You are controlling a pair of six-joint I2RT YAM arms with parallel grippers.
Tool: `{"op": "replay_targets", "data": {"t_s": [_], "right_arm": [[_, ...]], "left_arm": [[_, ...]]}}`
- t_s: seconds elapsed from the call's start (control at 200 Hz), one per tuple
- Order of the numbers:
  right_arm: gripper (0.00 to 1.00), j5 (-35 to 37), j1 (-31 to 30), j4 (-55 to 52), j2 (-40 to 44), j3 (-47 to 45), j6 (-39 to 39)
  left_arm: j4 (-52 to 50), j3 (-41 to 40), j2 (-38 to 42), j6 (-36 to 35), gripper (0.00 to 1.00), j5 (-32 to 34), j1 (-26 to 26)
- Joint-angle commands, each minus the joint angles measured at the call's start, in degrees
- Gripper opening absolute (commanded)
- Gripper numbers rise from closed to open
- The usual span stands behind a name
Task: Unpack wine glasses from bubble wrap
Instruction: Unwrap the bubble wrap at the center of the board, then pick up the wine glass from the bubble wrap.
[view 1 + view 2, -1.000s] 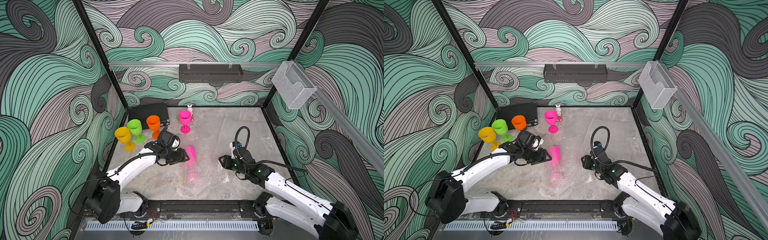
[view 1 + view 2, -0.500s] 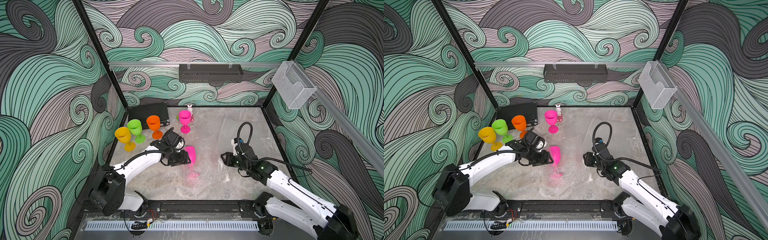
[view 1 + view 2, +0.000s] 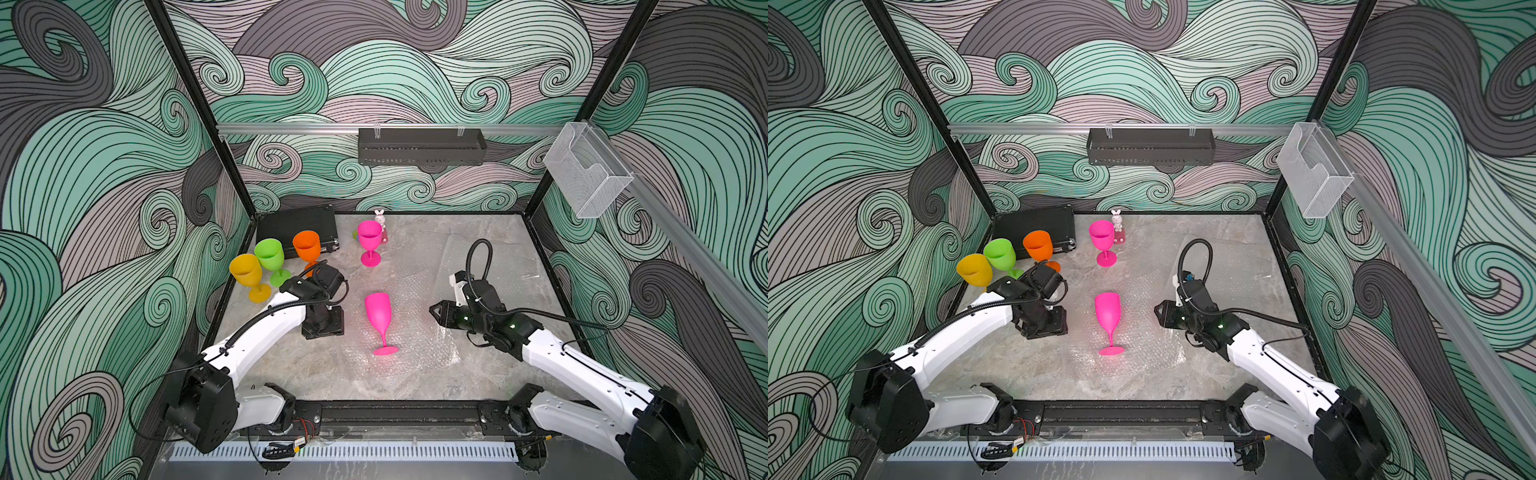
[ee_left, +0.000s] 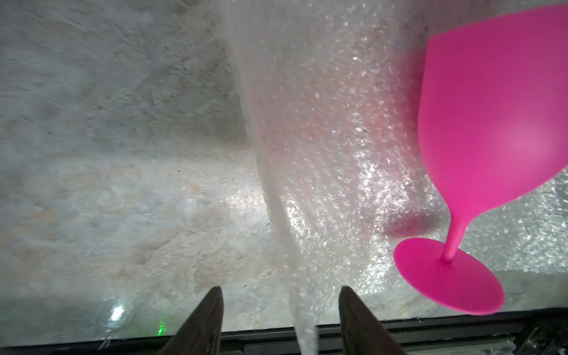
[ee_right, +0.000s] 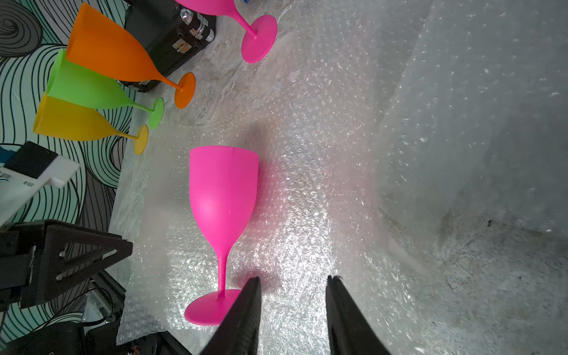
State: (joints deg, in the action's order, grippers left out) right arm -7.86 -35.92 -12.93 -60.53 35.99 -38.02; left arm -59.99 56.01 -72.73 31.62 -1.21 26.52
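A hot pink wine glass (image 3: 377,311) (image 3: 1108,313) (image 5: 223,193) (image 4: 491,116) lies on its side on a flat sheet of bubble wrap (image 3: 419,345) (image 3: 1146,351) in the middle of the floor. My left gripper (image 3: 323,329) (image 3: 1044,328) (image 4: 281,290) hangs open just left of it, touching nothing; a blurred edge of the wrap shows between its spread fingers. My right gripper (image 3: 436,311) (image 3: 1160,309) (image 5: 294,279) is open to the right of the glass, low over the wrap. Yellow (image 3: 246,270), lime green (image 3: 269,254), orange (image 3: 306,245) and a second pink wine glass (image 3: 369,235) stand at the back left.
A black case (image 3: 299,226) lies in the back left corner. A small white rabbit figurine (image 3: 379,216) stands behind the far pink glass. More bubble wrap (image 3: 469,257) lies flat at the back right. A black rack (image 3: 422,145) and a clear holder (image 3: 586,174) hang on the walls.
My left gripper held the near pink glass by its bowl; it has let go and drawn back to the left, and the glass lies free. The right gripper has barely shifted.
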Motion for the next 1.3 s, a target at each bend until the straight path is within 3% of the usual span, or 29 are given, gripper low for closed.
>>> {"op": "replay_targets", "data": {"t_s": [0.0, 0.125, 0.22, 0.3, 0.821, 1.296], "right_arm": [[0.39, -1.85, 0.02, 1.58, -1.44, 1.77, 0.75], [0.4, -2.78, 0.06, 2.27, -2.5, 2.33, 1.01], [0.4, -3.89, 0.04, 2.74, -3.69, 3.03, 1.35], [0.4, -5.87, -0.21, 2.86, -5.41, 4.01, 1.84], [0.45, -13.65, -11.63, 8.98, -27.44, 11.52, 0.81], [0.45, -13.18, -14.64, 9.75, -36.49, 14.84, 0.58]], "left_arm": [[-5.91, 5.66, 1.32, -2.56, 0.59, 4.81, -1.0], [-0.4, 6.09, 0.37, -0.74, 0.6, -7.89, -0.96], [11.46, 1.27, -0.17, 3.42, 0.59, -20.56, -0.81], [19.98, -2.78, -0.75, 7.53, 0.59, -25.38, -0.54], [22.16, -6.91, -0.99, 8.29, 0.58, -23.14, -0.87], [20.96, -8.72, 1.48, 7.5, 0.58, -22.96, -3.41]]}}
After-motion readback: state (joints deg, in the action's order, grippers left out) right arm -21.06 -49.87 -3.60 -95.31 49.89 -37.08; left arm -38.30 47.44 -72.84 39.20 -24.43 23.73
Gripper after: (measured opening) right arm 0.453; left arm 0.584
